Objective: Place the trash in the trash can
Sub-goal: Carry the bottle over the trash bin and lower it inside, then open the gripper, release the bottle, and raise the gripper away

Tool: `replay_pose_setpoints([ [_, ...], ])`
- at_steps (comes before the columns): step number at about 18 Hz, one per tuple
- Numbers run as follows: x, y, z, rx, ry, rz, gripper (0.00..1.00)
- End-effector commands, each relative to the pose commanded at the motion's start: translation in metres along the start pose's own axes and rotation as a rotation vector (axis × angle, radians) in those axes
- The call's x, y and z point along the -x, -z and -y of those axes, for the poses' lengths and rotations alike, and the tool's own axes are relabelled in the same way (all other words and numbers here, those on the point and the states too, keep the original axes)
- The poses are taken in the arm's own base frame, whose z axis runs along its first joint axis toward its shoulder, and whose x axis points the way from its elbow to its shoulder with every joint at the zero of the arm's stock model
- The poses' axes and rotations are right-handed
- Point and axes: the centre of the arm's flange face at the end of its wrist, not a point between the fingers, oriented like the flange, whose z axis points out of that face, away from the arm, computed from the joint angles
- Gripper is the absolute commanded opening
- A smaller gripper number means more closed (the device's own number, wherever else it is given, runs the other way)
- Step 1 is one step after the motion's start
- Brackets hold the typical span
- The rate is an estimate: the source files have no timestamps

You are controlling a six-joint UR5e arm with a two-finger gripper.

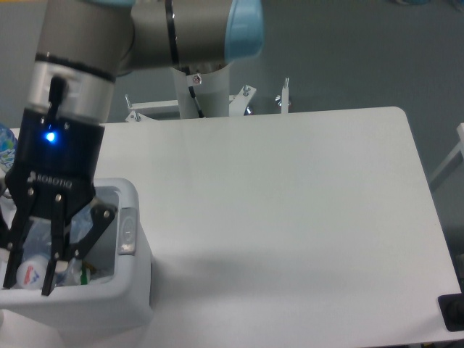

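Observation:
The trash can [109, 301], a white rectangular bin with a thick rim and a grey latch [127, 232], stands at the table's front left. My gripper [29, 281] hangs over its opening with the fingertips still above the rim. It is shut on the clear crushed plastic bottle [29, 271], whose red-marked end shows between the fingers. The crumpled white wrapper [74, 274] with a green speck lies inside the bin, mostly hidden by the gripper.
A blue-labelled bottle [4, 142] peeks out at the left edge behind the arm. The white table [290, 217] stretches to the right. The arm's base post [199, 90] and metal brackets [264, 98] stand at the table's back edge.

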Motion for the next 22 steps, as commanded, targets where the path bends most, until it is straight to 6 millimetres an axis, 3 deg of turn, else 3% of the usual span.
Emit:
replay_pose_setpoints([
  [1,0.000,0.000,0.000,0.001,-0.004,0.000,1.00],
  [5,-0.003,0.010,-0.001,-0.002,-0.003,0.000,1.00],
  [7,0.009,0.017,-0.001,-0.002,0.007,0.022,1.00],
  [12,0.143,0.060,-0.004,-0.011,0.085,0.250,1.00],
  [16,0.215,0.102,-0.014,0.093,-0.099,0.525,1.00],
  [20,0.259,0.135,-0.039,0.328,-0.273,0.638,1.00],
  [22,0.263,0.151,-0.057,0.475,-0.385,0.585,1.00],
])
